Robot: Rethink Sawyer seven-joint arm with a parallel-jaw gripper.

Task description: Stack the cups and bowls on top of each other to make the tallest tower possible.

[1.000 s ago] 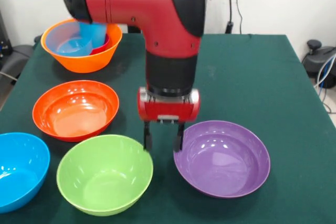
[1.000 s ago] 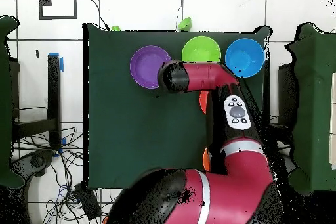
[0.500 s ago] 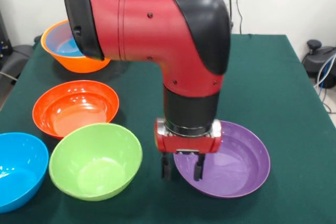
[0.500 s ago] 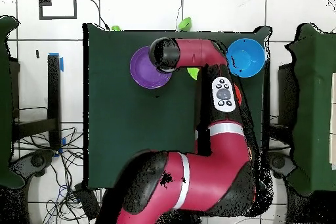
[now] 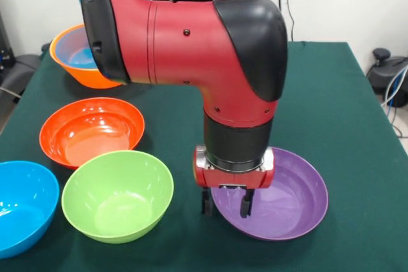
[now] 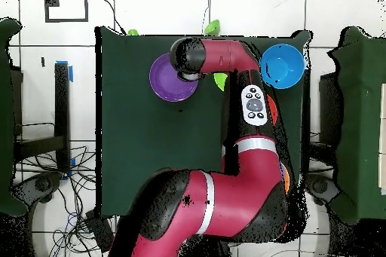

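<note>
purple bowl (image 5: 290,202) rim between spread gripper (image 5: 225,205) fingers

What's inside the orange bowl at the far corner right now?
The orange bowl shows something light blue inside, seemingly a cup. The arm covers most of the bowl, so whatever else it holds cannot be seen.

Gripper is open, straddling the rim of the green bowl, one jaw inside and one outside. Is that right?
Not quite: it is the purple bowl, not the green bowl. In the front view the gripper is open and straddles the purple bowl's rim on the side nearest the green one, one jaw inside, one outside. The green bowl sits apart, untouched.
</note>
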